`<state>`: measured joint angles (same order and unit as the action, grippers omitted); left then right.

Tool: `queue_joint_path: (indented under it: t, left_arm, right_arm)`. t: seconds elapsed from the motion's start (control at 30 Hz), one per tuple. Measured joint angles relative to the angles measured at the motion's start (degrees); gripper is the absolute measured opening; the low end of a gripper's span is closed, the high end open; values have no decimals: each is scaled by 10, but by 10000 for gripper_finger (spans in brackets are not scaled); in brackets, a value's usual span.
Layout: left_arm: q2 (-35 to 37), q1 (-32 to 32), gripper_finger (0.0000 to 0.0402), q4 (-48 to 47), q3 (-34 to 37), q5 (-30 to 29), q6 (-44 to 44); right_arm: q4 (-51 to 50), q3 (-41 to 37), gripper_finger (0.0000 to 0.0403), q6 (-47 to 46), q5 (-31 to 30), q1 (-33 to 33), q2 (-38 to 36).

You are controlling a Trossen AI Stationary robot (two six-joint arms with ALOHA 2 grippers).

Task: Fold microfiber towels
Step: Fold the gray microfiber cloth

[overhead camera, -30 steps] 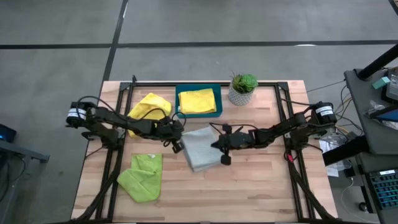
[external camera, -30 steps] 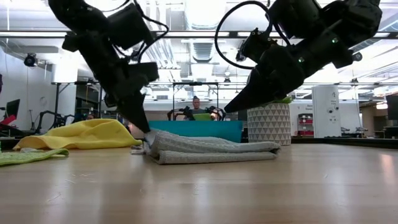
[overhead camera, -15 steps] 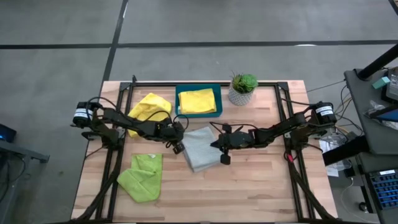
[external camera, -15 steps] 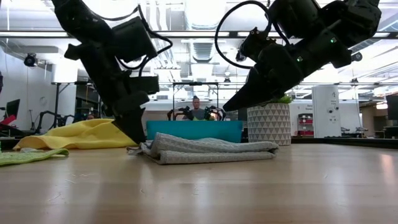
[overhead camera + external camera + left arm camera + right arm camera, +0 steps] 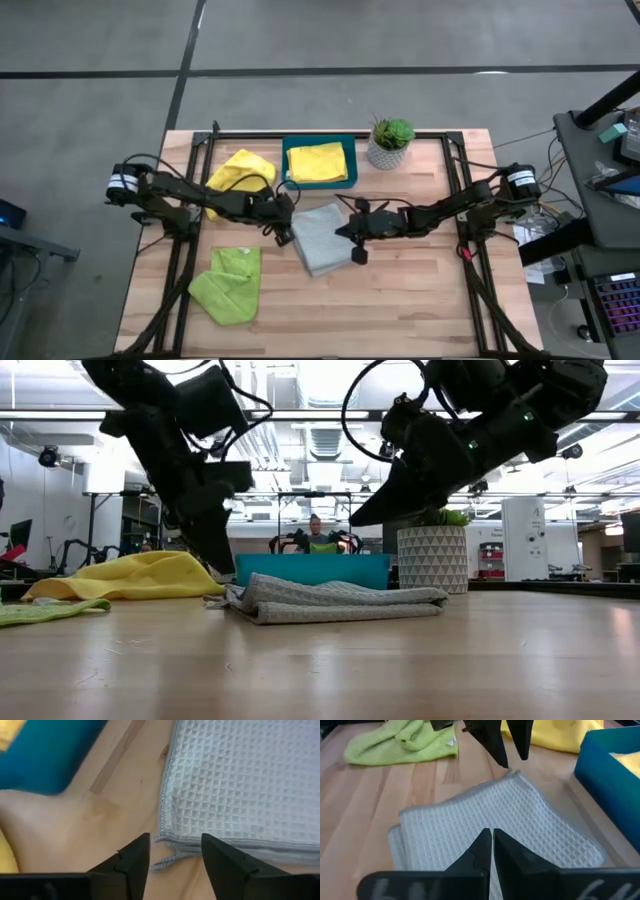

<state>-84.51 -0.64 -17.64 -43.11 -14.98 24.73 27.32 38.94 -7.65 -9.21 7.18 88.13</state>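
Note:
The grey towel lies folded in layers on the wooden table's middle, its stacked edges showing in the left wrist view. My left gripper stands open just above the towel's left corner, one finger on either side, touching nothing. My right gripper is shut and hovers over the towel's right part, well clear of it in the low view.
A crumpled yellow towel lies far left. A teal tray holds another yellow towel. A lime green towel lies near left. A potted plant stands behind the right arm.
My left gripper has opened and let go of the grey towel's left corner. The corner, held slightly raised before, now lies flat on the table beside the folded layers.

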Motion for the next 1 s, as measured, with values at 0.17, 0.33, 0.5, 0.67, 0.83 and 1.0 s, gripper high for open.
queue_joint_path:
  t: [0.17, 0.33, 0.5, 0.67, 0.83, 1.0]
  left_arm:
    - [18, -19, 158, 28, 0, 7, -8]
    - [13, -62, 130, 97, 3, 15, -17]
    - [-3, -110, 95, 161, 3, 16, -17]
    - [-34, -144, 62, 239, 3, 16, -17]
    - [-78, -167, 33, 303, 2, 16, -12]
    - [-107, -183, 5, 307, -2, 16, 7]
  right_arm:
    - [12, 8, 13, 0, -20, 0, 22]
    - [50, 11, 13, 2, -42, 0, 57]
    - [67, 11, 13, 6, -37, 1, 79]
    - [75, 11, 13, 1, 20, 3, 82]
    - [73, 11, 13, -4, 33, 23, 79]
    - [52, 11, 13, -25, 33, 46, 80]
